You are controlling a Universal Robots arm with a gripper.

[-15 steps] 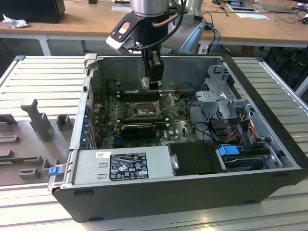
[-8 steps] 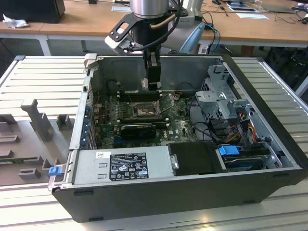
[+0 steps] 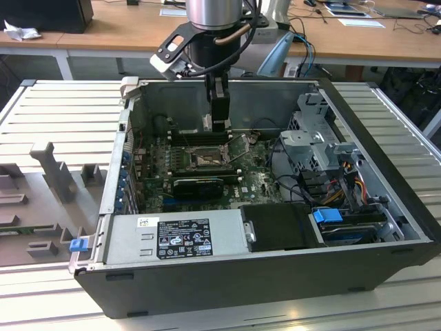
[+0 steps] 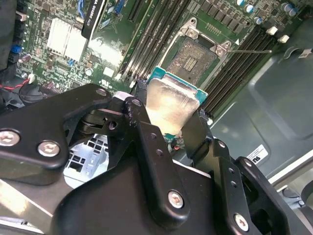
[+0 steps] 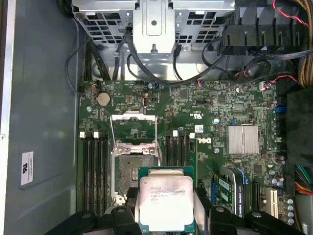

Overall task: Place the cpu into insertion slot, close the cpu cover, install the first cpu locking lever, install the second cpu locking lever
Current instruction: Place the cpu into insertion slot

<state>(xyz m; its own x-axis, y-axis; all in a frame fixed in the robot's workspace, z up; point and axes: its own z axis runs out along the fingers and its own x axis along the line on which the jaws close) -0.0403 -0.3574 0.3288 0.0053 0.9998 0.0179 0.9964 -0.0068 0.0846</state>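
An open computer case (image 3: 207, 289) lies on a slatted metal bench (image 3: 48, 103). To seat well, the cpu (image 5: 166, 203) should probably descend level and squared to the insertion slot (image 5: 132, 169), which lies close by. The claw (image 3: 219, 121) is clamped on the chip's opposite edges, above the motherboard (image 5: 195, 103).

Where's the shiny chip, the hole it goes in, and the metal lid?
chip (image 5: 166, 203): first wrist view, middle of its silver top.
socket (image 5: 129, 169): first wrist view, its dark centre.
cover (image 5: 133, 118): first wrist view, one bar of its raised metal frame.
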